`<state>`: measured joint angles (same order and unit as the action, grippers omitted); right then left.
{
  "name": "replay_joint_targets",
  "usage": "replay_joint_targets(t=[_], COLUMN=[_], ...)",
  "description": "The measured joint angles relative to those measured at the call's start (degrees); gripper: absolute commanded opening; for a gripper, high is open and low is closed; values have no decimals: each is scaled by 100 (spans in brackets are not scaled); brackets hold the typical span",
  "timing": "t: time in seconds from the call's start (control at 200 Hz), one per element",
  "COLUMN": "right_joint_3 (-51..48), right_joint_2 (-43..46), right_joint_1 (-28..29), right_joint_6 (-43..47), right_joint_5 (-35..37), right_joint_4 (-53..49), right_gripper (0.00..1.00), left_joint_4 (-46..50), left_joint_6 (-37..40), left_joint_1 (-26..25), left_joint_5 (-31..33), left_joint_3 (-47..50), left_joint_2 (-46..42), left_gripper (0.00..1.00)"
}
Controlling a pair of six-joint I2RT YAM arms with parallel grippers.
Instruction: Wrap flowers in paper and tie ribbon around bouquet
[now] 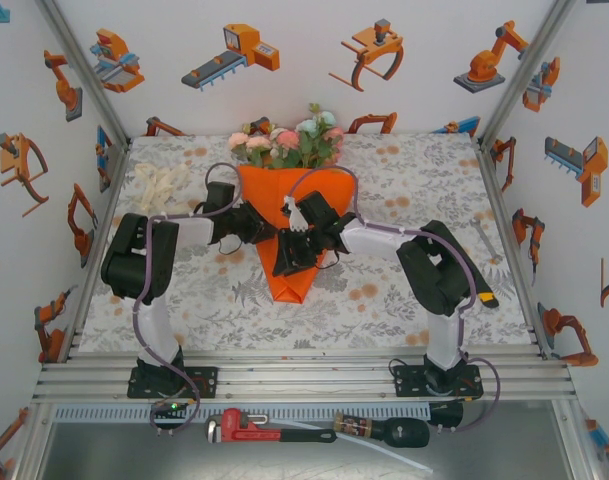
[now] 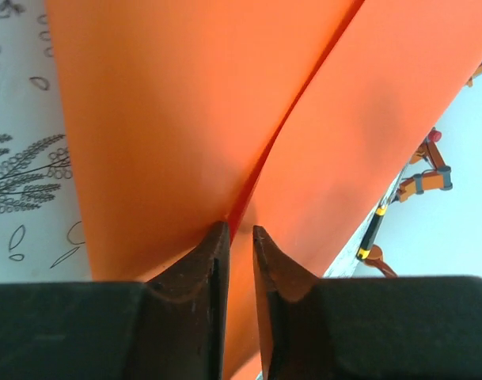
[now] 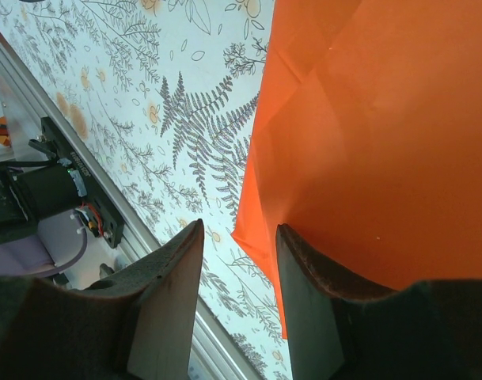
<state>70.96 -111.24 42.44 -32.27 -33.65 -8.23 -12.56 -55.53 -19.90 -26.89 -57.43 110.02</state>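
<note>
Top view: finding the bouquet (image 1: 292,285) lying on the middle of the tablecloth (image 1: 414,180), the flowers (image 1: 289,145) pointing to the far side, the ribbon (image 1: 162,185) bunching well to its left; catching the left gripper (image 1: 262,226) and the right gripper (image 1: 300,250) both resting on the paper (image 1: 259,185).

Left wrist: showing jaws nearly together at a fold of paper; pinching it or not, impossible telling.

Right wrist: showing jaws standing apart, a paper corner reaching into the gap.

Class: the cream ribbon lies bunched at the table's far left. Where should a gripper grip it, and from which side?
Pinch a raised loop on top of the ribbon, coming straight down from above: it lies as a loose, soft heap on the table, so a sideways gripper would likely just push it.
</note>
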Motion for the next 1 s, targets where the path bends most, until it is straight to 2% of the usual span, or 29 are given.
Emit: replay_joint_targets(t=[0.045, 0.235, 0.405, 0.571, 0.691, 0.731, 0.786, 0.846, 0.936, 1.001], right_joint_3=[-17, -68, -114, -326, -763, -940, -1193, -1486, -1786, -1836], right_joint_2=[2, 2, 59, 662, 1528, 1768, 1954, 1963, 1606, 1193], right_joint_1=[0, -2, -13, -190, -680, -955, -1368, -1847, -2382, -2535], right_joint_6=[0, 0, 13, 70, -26, -138, -284, -442, -785, -997], right_joint_5=[0, 2, 50, 494, 1220, 1388, 1521, 1519, 1281, 1034], right_joint_4=[2, 7, 2, -155, -138, -79, 109, 439, 999, 1377], right_gripper=[42, 43, 51, 54, 60, 65, 77, 84, 85, 79], left_joint_4=[-22, -50, -9, 103, 98, 85, 87, 101, 101, 103], left_joint_6=[9, 90, 243, 424, 505, 518, 522, 531, 542, 544], left_joint_1=[0, 7, 2, -83, -219, -256, -278, -280, -280, -280], left_joint_5=[-7, -61, -44, -22, -15, -15, -17, -15, -15, -15], left_joint_3=[-7, -11, -13, -166, -365, -393, -396, -396, -396, -396], left_joint_2=[0, -17, -44, -26, -11, -11, -11, -11, -11, -11], left_gripper=[0, 0, 0, 0, 0, 0, 0, 0, 0, 0])
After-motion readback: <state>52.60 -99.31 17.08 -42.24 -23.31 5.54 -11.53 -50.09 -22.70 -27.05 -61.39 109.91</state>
